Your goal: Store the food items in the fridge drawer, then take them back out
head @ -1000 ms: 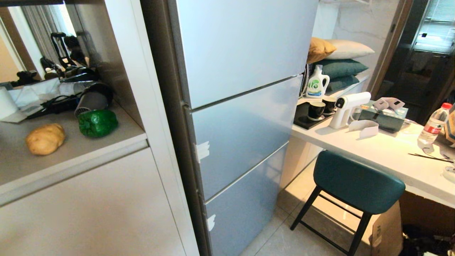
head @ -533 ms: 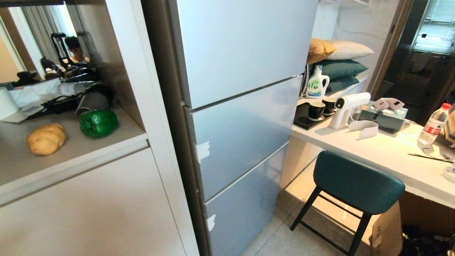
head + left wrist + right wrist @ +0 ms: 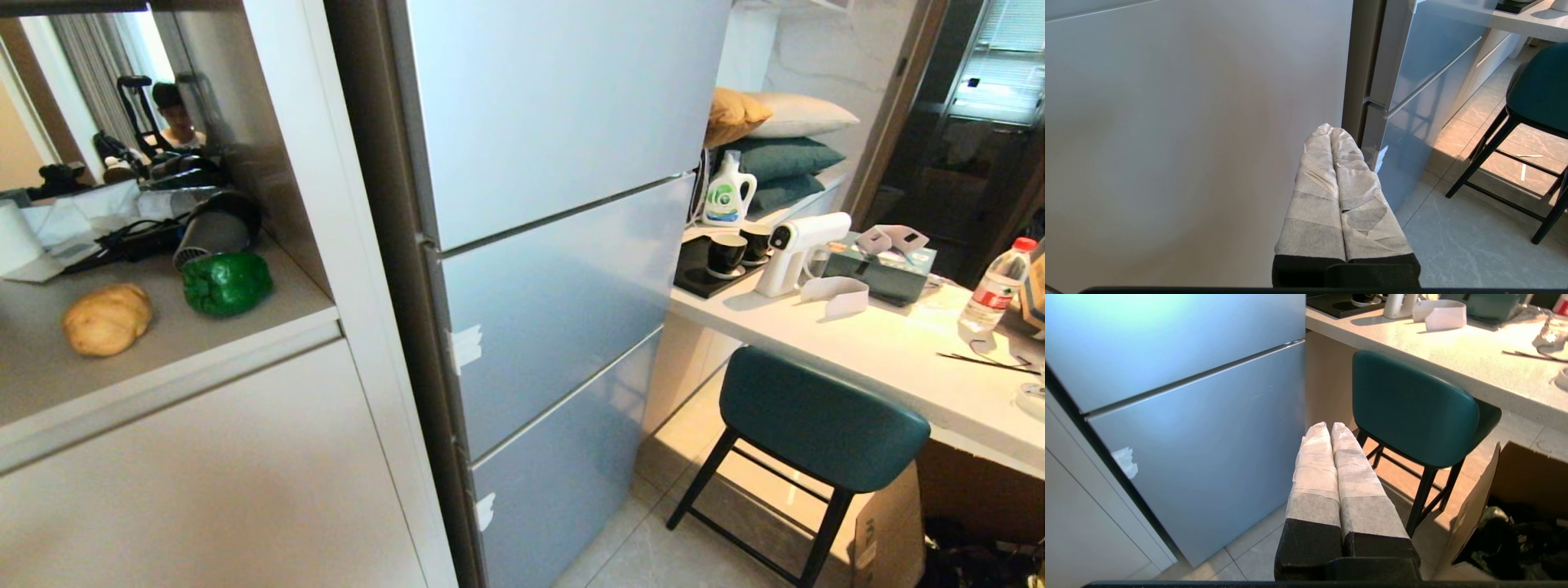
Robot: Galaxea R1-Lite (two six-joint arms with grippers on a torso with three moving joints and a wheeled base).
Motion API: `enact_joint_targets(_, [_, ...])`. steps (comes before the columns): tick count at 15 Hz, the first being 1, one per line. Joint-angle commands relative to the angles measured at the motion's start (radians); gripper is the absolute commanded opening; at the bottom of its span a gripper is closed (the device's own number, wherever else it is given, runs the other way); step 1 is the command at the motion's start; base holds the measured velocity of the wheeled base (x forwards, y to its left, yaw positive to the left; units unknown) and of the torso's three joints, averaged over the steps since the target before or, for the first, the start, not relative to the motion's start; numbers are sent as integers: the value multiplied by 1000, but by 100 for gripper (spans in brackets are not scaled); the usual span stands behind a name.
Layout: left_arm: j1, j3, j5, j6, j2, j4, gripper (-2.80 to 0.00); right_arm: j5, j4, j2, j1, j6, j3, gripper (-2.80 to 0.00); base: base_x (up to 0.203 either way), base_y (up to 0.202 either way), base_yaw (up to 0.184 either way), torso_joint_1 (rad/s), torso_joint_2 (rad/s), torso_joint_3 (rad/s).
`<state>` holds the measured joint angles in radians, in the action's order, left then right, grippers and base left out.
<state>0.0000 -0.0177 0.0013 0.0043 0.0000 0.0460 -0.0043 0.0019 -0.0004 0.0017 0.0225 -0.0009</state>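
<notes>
Ahead of my right claw, pressed together and empty like the left claw, I find every fridge panel flush, the drawer unseen, while potato and pepper lie on the counter well off left, neither within reach.

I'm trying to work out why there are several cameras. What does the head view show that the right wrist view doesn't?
Only the head view shows the potato and green pepper lying side by side on the shelf, with the detergent bottle and pillows further off. Only the right wrist view shows the right end effector, shut and empty. Both show the closed fridge, the stool and the counter.
</notes>
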Motion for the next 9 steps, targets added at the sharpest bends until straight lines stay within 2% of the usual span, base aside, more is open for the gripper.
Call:
enact_joint_targets(1, [0,0,0,0,1,0,-280,0,3,2,0,2,1,-280,0,0,0,0,0,0])
enact_joint_targets(5, [0,-1,0,0,0,0,-280,0,3,2,0,4,0,-280,-1,-1,15,0,0,0])
enact_joint_targets(9, [0,1,0,0,1,0,-280,0,1,2,1,4,1,-280,-1,-6,166,1,1,2])
